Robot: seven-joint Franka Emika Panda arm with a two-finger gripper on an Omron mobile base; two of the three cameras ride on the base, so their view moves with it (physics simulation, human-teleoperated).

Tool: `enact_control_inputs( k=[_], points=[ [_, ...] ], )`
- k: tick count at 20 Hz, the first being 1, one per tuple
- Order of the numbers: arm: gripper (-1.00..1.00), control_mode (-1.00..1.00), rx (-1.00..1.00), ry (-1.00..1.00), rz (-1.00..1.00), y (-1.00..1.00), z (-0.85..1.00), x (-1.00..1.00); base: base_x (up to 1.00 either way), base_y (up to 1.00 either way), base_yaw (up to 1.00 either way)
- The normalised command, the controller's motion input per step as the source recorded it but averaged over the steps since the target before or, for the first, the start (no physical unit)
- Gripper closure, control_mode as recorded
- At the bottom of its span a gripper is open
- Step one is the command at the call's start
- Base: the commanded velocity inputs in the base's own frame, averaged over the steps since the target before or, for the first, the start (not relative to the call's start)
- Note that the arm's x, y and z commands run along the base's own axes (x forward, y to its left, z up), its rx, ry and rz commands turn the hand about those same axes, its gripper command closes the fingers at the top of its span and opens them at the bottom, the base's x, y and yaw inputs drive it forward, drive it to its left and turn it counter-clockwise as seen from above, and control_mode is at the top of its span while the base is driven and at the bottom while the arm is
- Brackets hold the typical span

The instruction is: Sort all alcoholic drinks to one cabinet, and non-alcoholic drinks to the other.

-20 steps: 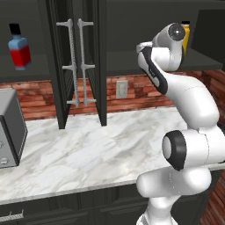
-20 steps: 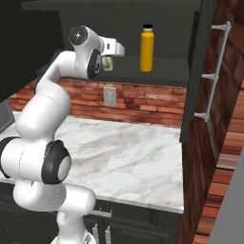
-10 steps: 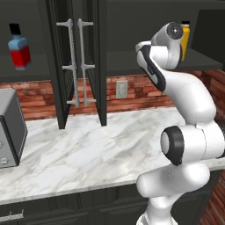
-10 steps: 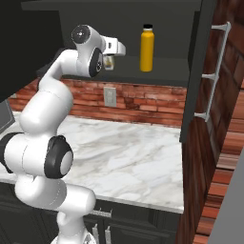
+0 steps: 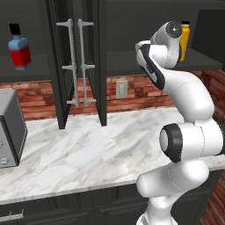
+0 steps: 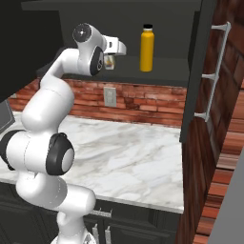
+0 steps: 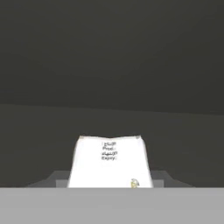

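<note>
The cream carton [image 7: 109, 162] sits between the fingers [image 6: 110, 62], gripped by them (label up in the hand view), inside the cabinet [image 6: 171, 66] beside the orange bottle [image 6: 147, 48].

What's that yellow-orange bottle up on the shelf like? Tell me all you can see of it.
The yellow-orange bottle is a plain, smooth cylinder with rounded shoulders and a short black cap, metal or plastic by its look. It stands upright on the dark shelf of the open cabinet, above the brick wall. Nothing touches it; the gripper is beside it, apart.

Yellow-orange bottle [image 6: 147, 48] on cabinet shelf [image 6: 167, 65]
</note>
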Motion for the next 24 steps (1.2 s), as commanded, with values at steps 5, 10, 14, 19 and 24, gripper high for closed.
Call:
enact_control_inputs(
  k=[5,10,14,19,24],
  points=[
    [1.0,-1.0,0.0,0.0,0.0,0.0,-0.16,0.08,0.0,0.0,0.0],
    [-1.0,-1.0,0.0,0.0,0.0,0.0,-0.2,0.12,0.0,0.0,0.0],
    [-1.0,-1.0,0.0,0.0,0.0,0.0,-0.16,0.08,0.0,0.0,0.0],
    [-1.0,-1.0,0.0,0.0,0.0,0.0,-0.15,0.06,0.0,0.0,0.0],
    [-1.0,-1.0,0.0,0.0,0.0,0.0,-0.1,0.04,0.0,0.0,0.0]
  ],
)
